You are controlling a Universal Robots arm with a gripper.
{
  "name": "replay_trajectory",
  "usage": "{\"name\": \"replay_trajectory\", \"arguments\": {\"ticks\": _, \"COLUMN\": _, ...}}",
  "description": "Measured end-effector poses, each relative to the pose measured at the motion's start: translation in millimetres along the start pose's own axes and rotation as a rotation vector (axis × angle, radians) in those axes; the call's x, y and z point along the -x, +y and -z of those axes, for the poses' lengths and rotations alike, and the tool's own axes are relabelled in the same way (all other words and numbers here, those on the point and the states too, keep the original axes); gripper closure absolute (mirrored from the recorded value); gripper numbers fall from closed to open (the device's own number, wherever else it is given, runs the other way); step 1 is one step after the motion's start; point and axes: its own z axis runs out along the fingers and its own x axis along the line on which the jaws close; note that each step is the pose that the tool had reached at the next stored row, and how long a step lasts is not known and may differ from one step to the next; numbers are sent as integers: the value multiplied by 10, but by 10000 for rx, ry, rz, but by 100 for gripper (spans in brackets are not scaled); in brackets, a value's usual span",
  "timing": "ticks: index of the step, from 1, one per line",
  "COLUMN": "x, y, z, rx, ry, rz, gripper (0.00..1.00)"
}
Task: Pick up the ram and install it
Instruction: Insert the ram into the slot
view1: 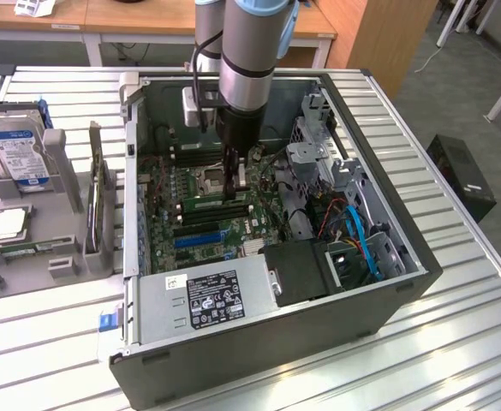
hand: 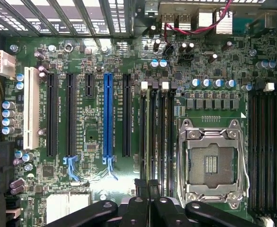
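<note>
The black two-fingered claw (hand: pixel 147 185) is pressed together, pinching nothing, its tips just beside the square silver metal processor socket (hand: pixel 211 163); the ram, a long thin green circuit-board stick (view1: pixel 207 204), stands on edge in the black memory slots (hand: pixel 158 132) next to that socket, and whether the tips touch it I cannot tell; which slot holds it is also unclear. Judged risk: a push near one end only could tilt the stick, leaving it half seated with one white end latch (hand: pixel 144 85) unclosed; a misaligned notch under force could harm the slot. Count: one ram in the slots and one in the grey tray, one claw, one socket, four memory slots on each side of the socket.
</note>
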Motion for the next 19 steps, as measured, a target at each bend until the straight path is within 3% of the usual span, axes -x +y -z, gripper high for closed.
{"name": "replay_trajectory", "arguments": {"ticks": 19, "x": -3, "y": 20, "z": -63, "rx": -5, "ry": 2, "rz": -5, "gripper": 88}}
